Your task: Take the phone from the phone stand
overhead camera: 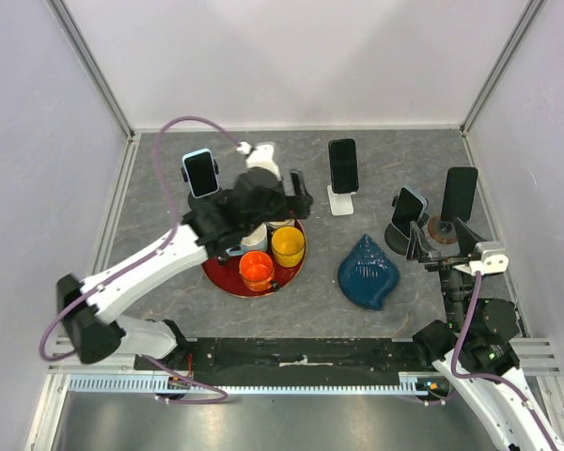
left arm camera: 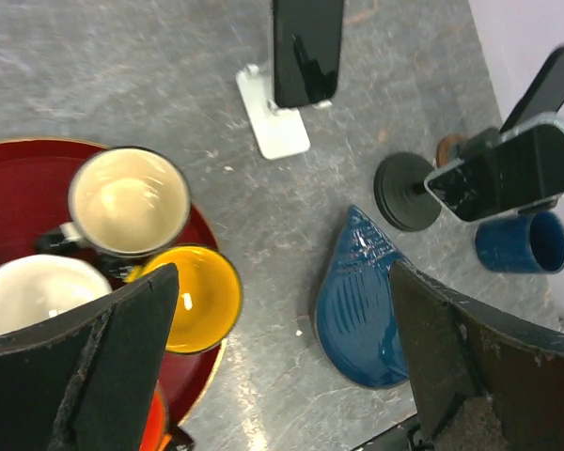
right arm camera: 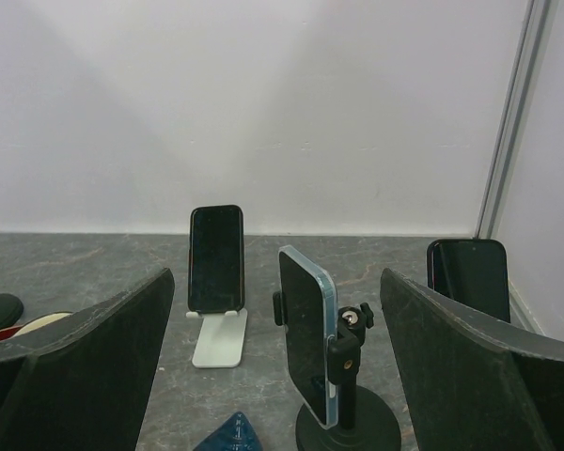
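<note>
Both sets of jaws stand wide apart w/ nothing between them. L gripper [left arm camera: 282, 319] hangs above the table's middle, tilted down; under its left finger lies the yellow cup [left arm camera: 202, 296], and between the fingers, lower down, the blue shell-shaped dish [left arm camera: 362, 310]. It touches neither.

R gripper [right arm camera: 274, 310] sits high at the right side, aimed level toward the back wall. Straight ahead of it, apart from both fingers, is the blue-cased phone [right arm camera: 305, 329], seen edge-on, clamped upright in the black round-base stand [right arm camera: 348, 413].

Further back & left of that, the black phone [right arm camera: 215, 258] leans in the white stand [right arm camera: 218, 340], near the back wall's centre. To the right, a third phone [right arm camera: 467, 277] stands upright close to the right wall; its stand is mostly hidden. A fourth phone [overhead camera: 200, 173], light-blue case, is at back left behind the L arm; its stand is partly seen.

Red tray [overhead camera: 227, 274] carries the yellow cup, an orange cup [overhead camera: 257, 270], a cream-lined dark cup [left arm camera: 130, 199] & a white cup [left arm camera: 28, 291]. A small blue mug [left arm camera: 522, 242] is just beside the black stand. All rest on the grey table [overhead camera: 357, 319].
</note>
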You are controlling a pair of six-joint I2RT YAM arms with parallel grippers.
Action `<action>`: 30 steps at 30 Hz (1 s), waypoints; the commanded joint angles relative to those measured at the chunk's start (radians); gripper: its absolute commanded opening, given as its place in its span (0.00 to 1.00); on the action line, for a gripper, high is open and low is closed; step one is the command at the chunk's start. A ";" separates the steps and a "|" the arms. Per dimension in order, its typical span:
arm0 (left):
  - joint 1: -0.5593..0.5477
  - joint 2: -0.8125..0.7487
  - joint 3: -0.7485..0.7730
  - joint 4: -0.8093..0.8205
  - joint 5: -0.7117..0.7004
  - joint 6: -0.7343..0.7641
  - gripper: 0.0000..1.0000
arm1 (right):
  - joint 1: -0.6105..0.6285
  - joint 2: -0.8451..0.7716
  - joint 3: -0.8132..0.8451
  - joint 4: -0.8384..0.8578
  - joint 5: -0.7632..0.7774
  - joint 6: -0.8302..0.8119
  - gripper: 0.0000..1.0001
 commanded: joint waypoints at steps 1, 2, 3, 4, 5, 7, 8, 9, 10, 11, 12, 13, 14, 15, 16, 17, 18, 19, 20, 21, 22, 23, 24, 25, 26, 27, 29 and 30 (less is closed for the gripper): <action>-0.098 0.180 0.134 -0.003 -0.132 -0.056 1.00 | 0.010 -0.009 0.034 0.013 -0.004 0.009 0.98; -0.118 0.218 0.150 -0.004 -0.136 -0.062 1.00 | 0.008 -0.011 0.035 0.013 -0.005 0.009 0.98; -0.124 0.252 0.184 -0.011 -0.136 -0.065 1.00 | 0.010 -0.011 0.034 0.013 -0.004 0.009 0.98; -0.132 0.318 0.200 -0.011 -0.123 -0.066 1.00 | 0.011 -0.011 0.035 0.013 -0.005 0.009 0.98; -0.143 0.349 0.215 -0.012 -0.117 -0.073 1.00 | 0.013 -0.009 0.035 0.013 -0.007 0.009 0.99; -0.155 0.410 0.252 -0.012 -0.109 -0.080 1.00 | 0.014 -0.009 0.035 0.013 -0.007 0.009 0.98; -0.158 0.460 0.262 -0.014 -0.104 -0.085 1.00 | 0.016 -0.009 0.035 0.013 -0.007 0.009 0.98; -0.161 0.490 0.285 -0.017 -0.100 -0.088 1.00 | 0.016 -0.009 0.035 0.013 -0.005 0.008 0.98; -0.163 0.514 0.298 -0.023 -0.092 -0.093 1.00 | 0.017 -0.009 0.035 0.013 -0.007 0.008 0.98; -0.163 0.565 0.310 -0.027 -0.089 -0.093 1.00 | 0.020 -0.009 0.035 0.013 -0.005 0.008 0.98; -0.163 0.590 0.331 -0.034 -0.089 -0.093 1.00 | 0.022 -0.009 0.035 0.013 -0.007 0.008 0.98; -0.163 0.613 0.344 -0.050 -0.086 -0.090 1.00 | 0.022 -0.009 0.035 0.013 -0.005 0.008 0.98; -0.163 0.663 0.359 -0.063 -0.083 -0.088 1.00 | 0.023 -0.011 0.035 0.013 -0.005 0.008 0.98; -0.163 0.686 0.388 -0.079 -0.080 -0.090 1.00 | 0.025 -0.009 0.035 0.013 -0.005 0.008 0.98; -0.163 0.711 0.402 -0.092 -0.069 -0.088 1.00 | 0.028 -0.009 0.034 0.013 -0.005 0.008 0.98; -0.163 0.732 0.414 -0.115 -0.063 -0.085 1.00 | 0.028 -0.009 0.034 0.013 -0.007 0.005 0.98; -0.163 0.766 0.430 -0.122 -0.055 -0.085 1.00 | 0.028 -0.009 0.034 0.013 -0.005 0.006 0.98; -0.163 0.781 0.434 -0.127 -0.051 -0.085 1.00 | 0.030 -0.009 0.034 0.013 -0.005 0.006 0.98; -0.163 0.794 0.444 -0.136 -0.048 -0.085 1.00 | 0.030 -0.009 0.034 0.013 -0.004 0.006 0.98; -0.163 0.821 0.450 -0.144 -0.046 -0.085 1.00 | 0.031 -0.011 0.034 0.013 -0.004 0.006 0.98; -0.163 0.832 0.454 -0.155 -0.044 -0.085 1.00 | 0.033 -0.011 0.032 0.013 -0.005 0.005 0.98; -0.163 0.846 0.465 -0.167 -0.043 -0.085 1.00 | 0.034 -0.009 0.032 0.013 -0.005 0.005 0.98; -0.163 0.864 0.468 -0.172 -0.043 -0.085 1.00 | 0.034 -0.009 0.032 0.013 -0.005 0.003 0.98; -0.163 0.874 0.471 -0.175 -0.046 -0.085 1.00 | 0.034 -0.009 0.032 0.013 -0.005 0.005 0.98; -0.163 0.880 0.473 -0.182 -0.046 -0.085 1.00 | 0.034 -0.009 0.032 0.013 -0.004 0.005 0.98; -0.163 0.886 0.471 -0.182 -0.051 -0.085 1.00 | 0.036 -0.009 0.031 0.013 -0.002 0.005 0.98; -0.163 0.904 0.471 -0.185 -0.051 -0.085 1.00 | 0.036 -0.009 0.031 0.013 -0.002 0.002 0.98; -0.163 0.912 0.471 -0.188 -0.049 -0.085 1.00 | 0.036 -0.009 0.031 0.013 -0.004 0.003 0.98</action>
